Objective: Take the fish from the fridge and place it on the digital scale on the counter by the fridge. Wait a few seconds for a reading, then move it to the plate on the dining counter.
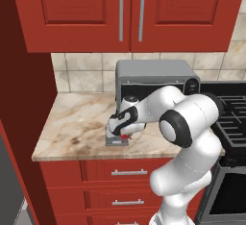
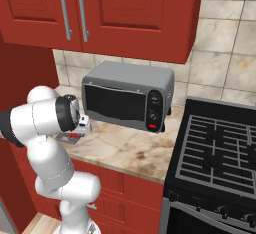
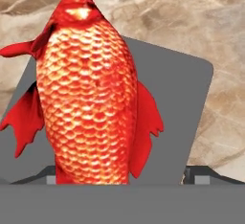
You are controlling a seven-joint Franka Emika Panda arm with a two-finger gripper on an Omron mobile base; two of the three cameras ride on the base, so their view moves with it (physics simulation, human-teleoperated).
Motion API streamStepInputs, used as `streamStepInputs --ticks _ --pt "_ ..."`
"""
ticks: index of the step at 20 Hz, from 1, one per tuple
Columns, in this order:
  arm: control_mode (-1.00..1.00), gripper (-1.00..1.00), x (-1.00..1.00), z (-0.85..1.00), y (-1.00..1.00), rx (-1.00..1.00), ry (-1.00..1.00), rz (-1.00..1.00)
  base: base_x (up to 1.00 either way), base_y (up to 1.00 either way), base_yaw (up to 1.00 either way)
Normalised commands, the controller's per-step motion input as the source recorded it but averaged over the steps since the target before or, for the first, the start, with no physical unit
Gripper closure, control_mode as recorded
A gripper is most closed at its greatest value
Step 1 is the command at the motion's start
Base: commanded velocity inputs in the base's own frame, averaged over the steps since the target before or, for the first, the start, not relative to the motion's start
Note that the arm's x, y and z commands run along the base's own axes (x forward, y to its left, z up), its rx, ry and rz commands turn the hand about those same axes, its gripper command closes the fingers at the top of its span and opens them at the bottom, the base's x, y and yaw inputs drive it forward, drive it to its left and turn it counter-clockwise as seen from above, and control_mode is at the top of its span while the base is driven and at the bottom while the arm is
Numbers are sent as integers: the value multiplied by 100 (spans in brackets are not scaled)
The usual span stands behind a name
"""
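Observation:
The red-orange fish point(image 3: 91, 98) lies on the flat grey digital scale point(image 3: 182, 89), its head pointing away from the hand. In the left base view the scale point(image 1: 113, 141) sits near the front of the short marbled counter point(image 1: 72, 118), and a bit of the fish point(image 1: 126, 135) shows red under the hand. My gripper point(image 1: 120, 130) hovers just above it, pointing down. Its jaws stand wide apart, one tip close to the fish's side, the other well clear of it. In the right base view the scale point(image 2: 66, 137) and fish point(image 2: 75, 136) peek out beside my forearm.
A boxy grey toaster oven point(image 1: 153, 77) stands right behind the scale, close to my wrist. A black gas stove point(image 2: 220, 148) adjoins the counter on the right. Red wall cabinets point(image 1: 129, 12) hang overhead, and a dark red panel point(image 1: 19, 99) bounds the counter's left.

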Motion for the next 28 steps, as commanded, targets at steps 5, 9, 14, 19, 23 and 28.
streamStepInputs --ticks 5,9,14,19,23,28 --pt "-100 100 11 -20 13 0 2 0 0 0 0" --pt "-100 100 0 -4 0 0 0 0 0 0 0" --pt "-100 100 0 0 0 0 0 -3 0 0 0" --pt "-100 100 -13 19 0 0 0 -7 0 0 0" --pt "-100 100 -23 38 0 0 0 -7 0 0 0" --pt "-100 100 -36 52 0 0 0 -6 0 0 0"
